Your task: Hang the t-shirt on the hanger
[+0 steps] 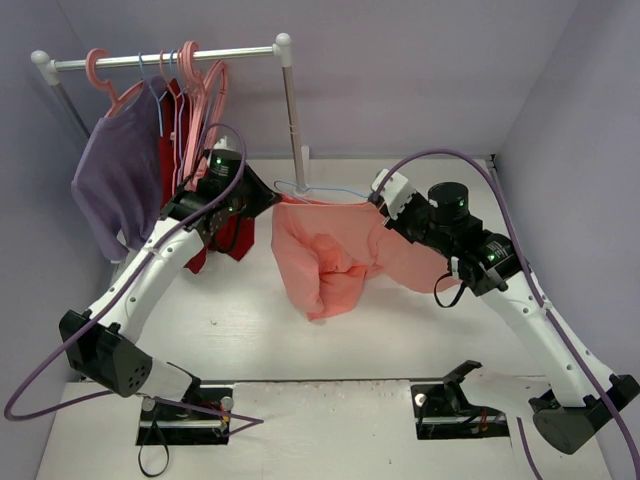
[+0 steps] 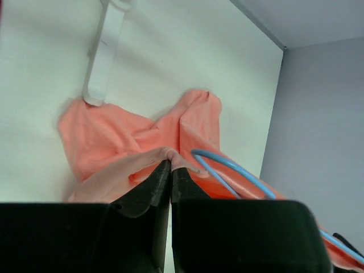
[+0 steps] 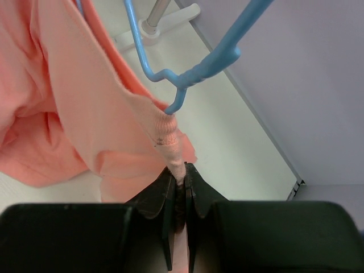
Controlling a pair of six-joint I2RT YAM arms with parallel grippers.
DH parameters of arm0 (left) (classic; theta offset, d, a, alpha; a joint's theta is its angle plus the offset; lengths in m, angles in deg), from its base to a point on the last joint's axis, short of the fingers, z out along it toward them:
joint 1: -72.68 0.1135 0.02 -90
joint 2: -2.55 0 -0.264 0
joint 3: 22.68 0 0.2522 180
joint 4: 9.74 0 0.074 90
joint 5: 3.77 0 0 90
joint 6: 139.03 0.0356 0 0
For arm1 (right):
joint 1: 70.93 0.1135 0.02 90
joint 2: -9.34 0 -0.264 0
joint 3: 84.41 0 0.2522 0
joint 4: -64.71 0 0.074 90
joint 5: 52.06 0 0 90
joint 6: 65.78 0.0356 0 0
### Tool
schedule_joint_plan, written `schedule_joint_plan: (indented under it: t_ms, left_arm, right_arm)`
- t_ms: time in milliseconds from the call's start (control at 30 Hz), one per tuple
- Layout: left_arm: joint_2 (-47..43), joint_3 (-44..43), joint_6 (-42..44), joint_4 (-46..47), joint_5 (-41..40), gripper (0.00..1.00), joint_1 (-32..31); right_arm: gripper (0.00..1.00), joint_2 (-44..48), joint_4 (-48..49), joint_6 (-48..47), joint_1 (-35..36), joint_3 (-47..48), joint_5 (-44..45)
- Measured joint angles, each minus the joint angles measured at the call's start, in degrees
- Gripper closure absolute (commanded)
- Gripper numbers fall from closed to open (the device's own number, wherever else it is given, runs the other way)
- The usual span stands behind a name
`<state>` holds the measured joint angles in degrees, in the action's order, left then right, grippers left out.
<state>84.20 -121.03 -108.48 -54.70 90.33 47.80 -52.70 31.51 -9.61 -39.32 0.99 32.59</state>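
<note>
The salmon t-shirt (image 1: 335, 255) hangs in the air between my two grippers, above the middle of the table. My left gripper (image 1: 268, 200) is shut on one end of its top edge (image 2: 165, 152). My right gripper (image 1: 378, 203) is shut on the ribbed collar (image 3: 172, 142) at the other end. The light-blue wire hanger (image 1: 312, 191) sits along the shirt's top edge, its wire going into the cloth in the left wrist view (image 2: 227, 170). Its hook and twisted neck (image 3: 196, 71) stick out of the collar in the right wrist view.
A clothes rail (image 1: 170, 58) stands at the back left with a lavender shirt (image 1: 118, 175), a dark red garment (image 1: 225, 235) and pink plastic hangers (image 1: 200, 85). Its white post (image 1: 293, 120) and foot (image 2: 105, 54) stand just behind the shirt. Grey walls enclose the table.
</note>
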Motion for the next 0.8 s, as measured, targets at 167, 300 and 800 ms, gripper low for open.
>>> schedule_joint_plan:
  t_ms: [167, 300, 800]
  left_arm:
    - [2.7, -7.1, 6.5, -4.2, -0.6, 1.00, 2.5]
    - [4.0, -10.8, 11.6, -7.4, -1.1, 1.00, 2.6]
    - [9.6, -15.2, 18.8, -14.0, -2.8, 1.00, 3.6]
  right_arm:
    - [1.00, 0.0, 1.1, 0.8, 0.8, -1.1, -0.3]
    - [1.00, -0.2, 1.6, 1.0, 1.1, -1.6, -0.6]
    - [1.00, -0.2, 2.4, 2.1, 2.2, -2.4, -1.0]
